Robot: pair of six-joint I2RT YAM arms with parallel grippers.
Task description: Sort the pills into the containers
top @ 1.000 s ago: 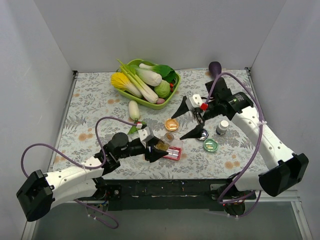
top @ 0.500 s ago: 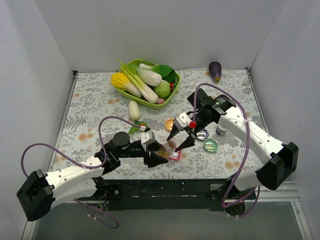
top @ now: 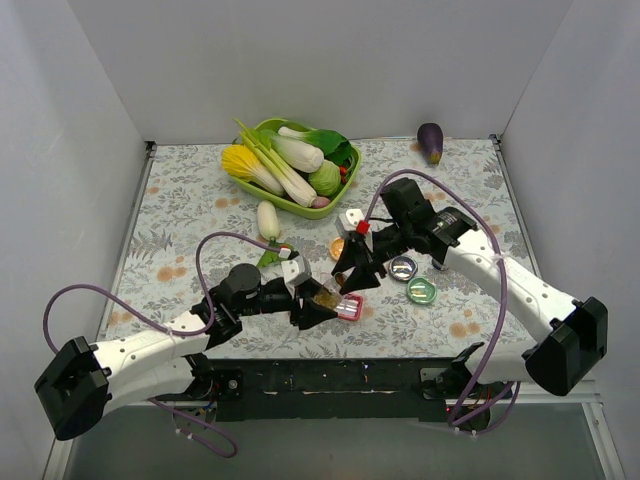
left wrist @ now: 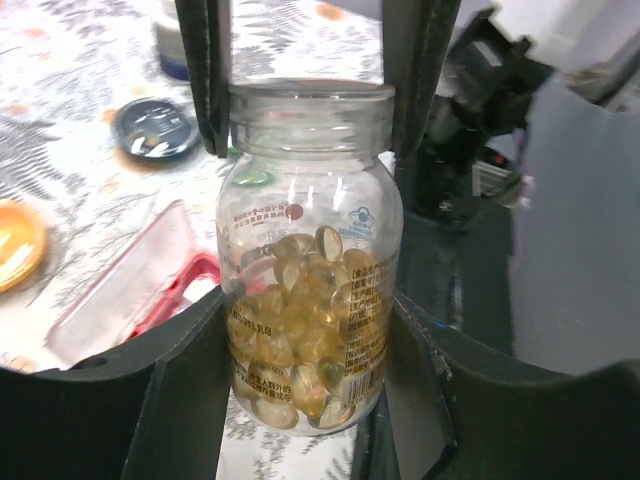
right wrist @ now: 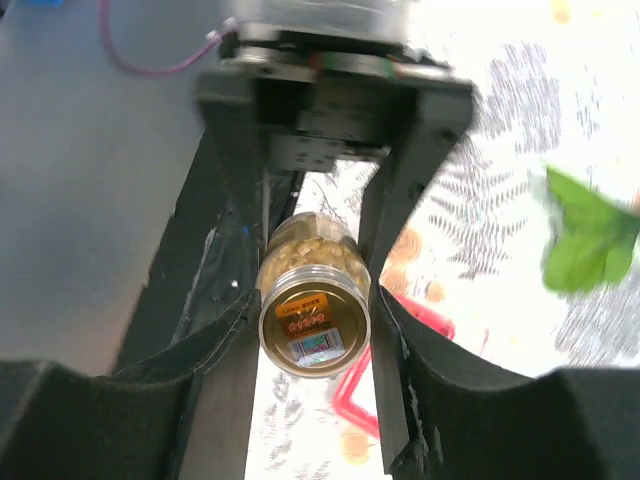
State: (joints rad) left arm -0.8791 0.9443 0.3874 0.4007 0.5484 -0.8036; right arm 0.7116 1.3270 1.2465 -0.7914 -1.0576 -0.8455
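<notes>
My left gripper (top: pixel 316 306) is shut on the body of an uncapped clear bottle (left wrist: pixel 310 270) full of golden capsules, held just above the table. My right gripper (top: pixel 352 276) has come onto the same bottle (top: pixel 327 293). Its fingers (left wrist: pixel 207 80) press the neck from both sides, and the bottle's round end (right wrist: pixel 315 325) faces the right wrist camera. The pink-red compartment box (top: pixel 351 309) lies on the table just beside and below the bottle, also in the left wrist view (left wrist: pixel 130 290). I cannot make out loose pills in it.
An orange cap (top: pixel 338 246) lies behind the box; a dark lid (top: pixel 403 266) and a green lid (top: pixel 421 290) lie right of it. A green bowl of vegetables (top: pixel 300 165), a white radish (top: pixel 267 220) and an eggplant (top: pixel 430 142) sit farther back.
My right arm swung in from the right and down to the bottle, and its jaws narrowed from wide open onto the neck. The left arm kept holding the bottle.
</notes>
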